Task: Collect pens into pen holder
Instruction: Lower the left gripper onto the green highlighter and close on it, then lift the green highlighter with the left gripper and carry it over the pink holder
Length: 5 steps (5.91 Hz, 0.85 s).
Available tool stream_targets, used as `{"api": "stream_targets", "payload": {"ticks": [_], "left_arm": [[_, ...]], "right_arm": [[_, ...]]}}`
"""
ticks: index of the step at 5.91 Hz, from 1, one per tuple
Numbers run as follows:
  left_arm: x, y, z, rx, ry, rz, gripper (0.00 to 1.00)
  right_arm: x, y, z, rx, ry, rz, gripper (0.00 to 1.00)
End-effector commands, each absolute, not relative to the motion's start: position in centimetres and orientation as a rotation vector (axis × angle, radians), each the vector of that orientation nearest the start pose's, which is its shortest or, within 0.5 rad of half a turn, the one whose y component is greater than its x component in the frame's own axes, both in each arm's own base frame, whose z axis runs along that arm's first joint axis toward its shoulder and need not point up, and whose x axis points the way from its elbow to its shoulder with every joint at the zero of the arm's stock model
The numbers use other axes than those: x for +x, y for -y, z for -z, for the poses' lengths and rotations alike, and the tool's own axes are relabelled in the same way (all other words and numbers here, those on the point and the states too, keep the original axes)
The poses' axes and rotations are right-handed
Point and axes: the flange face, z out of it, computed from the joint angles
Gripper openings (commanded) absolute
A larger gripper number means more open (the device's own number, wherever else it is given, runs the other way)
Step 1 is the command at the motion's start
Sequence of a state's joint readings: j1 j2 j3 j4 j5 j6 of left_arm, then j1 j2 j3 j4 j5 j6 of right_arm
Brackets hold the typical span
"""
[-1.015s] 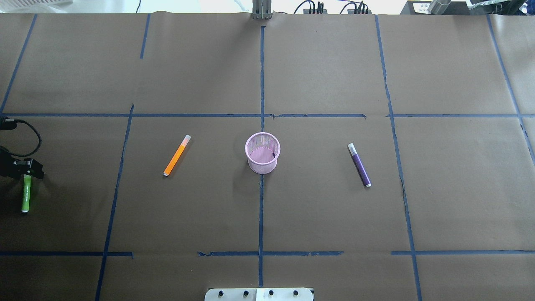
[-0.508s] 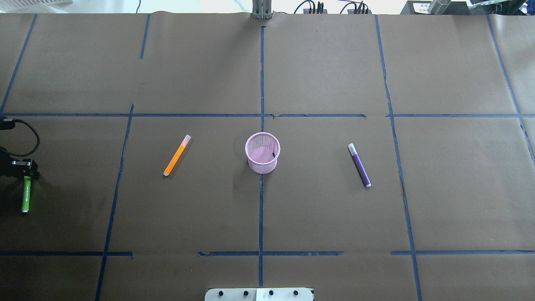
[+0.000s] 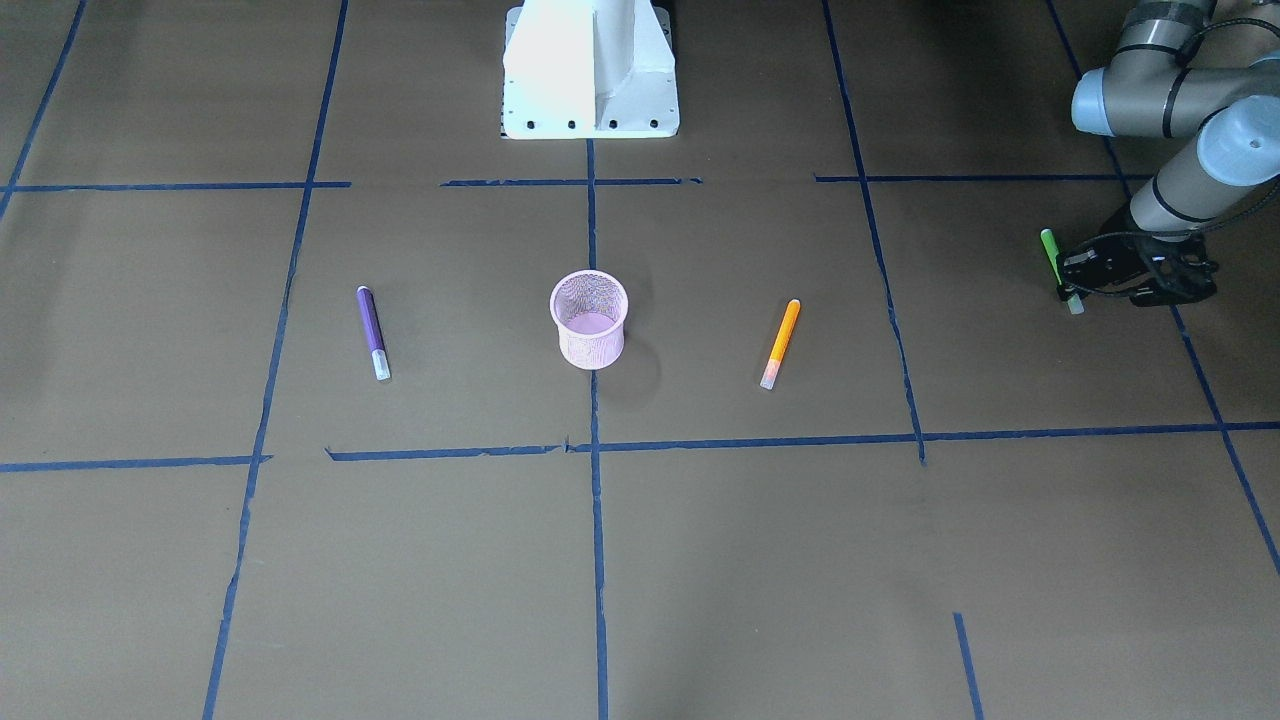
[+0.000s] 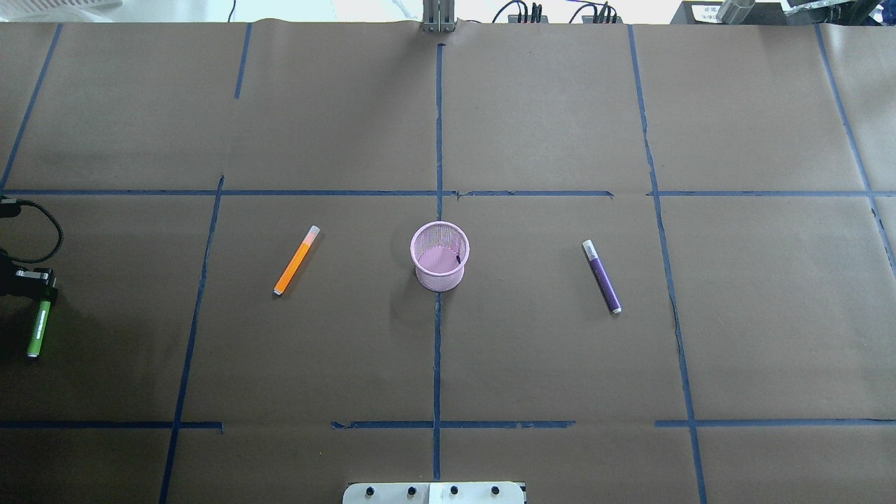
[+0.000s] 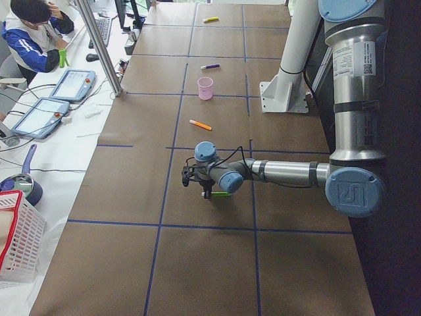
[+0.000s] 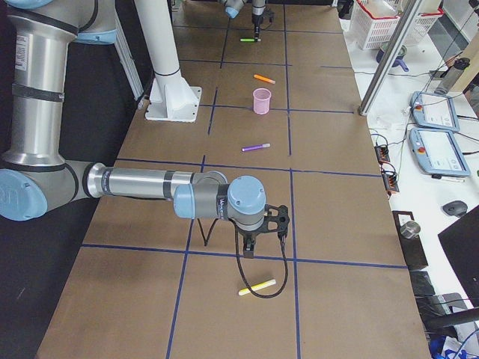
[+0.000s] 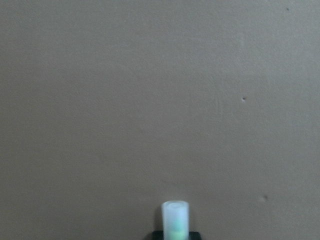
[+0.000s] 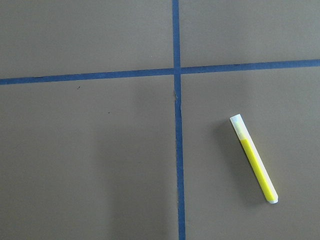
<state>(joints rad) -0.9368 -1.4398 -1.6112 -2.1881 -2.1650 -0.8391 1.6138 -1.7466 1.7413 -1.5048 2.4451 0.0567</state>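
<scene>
The pink mesh pen holder [image 4: 439,255] [image 3: 589,320] stands upright at the table's middle. An orange pen [image 4: 296,260] [image 3: 780,343] lies flat to its left and a purple pen [image 4: 602,276] [image 3: 373,332] to its right. At the far left edge my left gripper [image 4: 43,294] [image 3: 1066,275] is shut on the green pen [image 4: 38,330] near its pale cap end [image 7: 175,220]. A yellow pen [image 8: 253,159] [image 6: 257,287] lies on the table just beyond my right gripper [image 6: 253,247]; I cannot tell whether that gripper is open or shut.
Blue tape lines divide the brown table cover. The white robot base [image 3: 590,70] stands at the table's near edge. A person [image 5: 33,33], tablets [image 5: 69,84], a metal post [image 5: 102,46] and a white basket [image 5: 16,237] are along the far side.
My left gripper has closed, and the green pen has moved and tilted with it. The other pens and the pen holder have not moved.
</scene>
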Motion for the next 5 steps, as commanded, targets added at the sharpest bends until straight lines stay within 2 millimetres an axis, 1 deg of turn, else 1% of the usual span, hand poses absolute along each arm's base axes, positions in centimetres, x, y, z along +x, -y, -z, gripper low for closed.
{"api": "stream_targets", "payload": {"ticks": [1,3,4,5], "left_arm": [[21.3,42.2,-59.9,0.051,-0.819,0.007,0.00],[24.0,46.7,-50.1,0.261,-0.921,-0.128,0.00],[24.4,48.4,-42.9,0.441,-0.931,-0.133,0.00],[25.9,50.1,-35.3,0.565,-0.998,-0.170,0.00]], "right_arm": [[7.5,41.8,-64.2,0.049,0.875,-0.068,1.00],[7.5,41.7,-64.6,0.040,0.879,-0.072,1.00],[7.3,41.8,-64.2,0.040,0.908,-0.075,1.00],[7.3,42.0,-64.0,0.043,0.912,-0.078,1.00]]}}
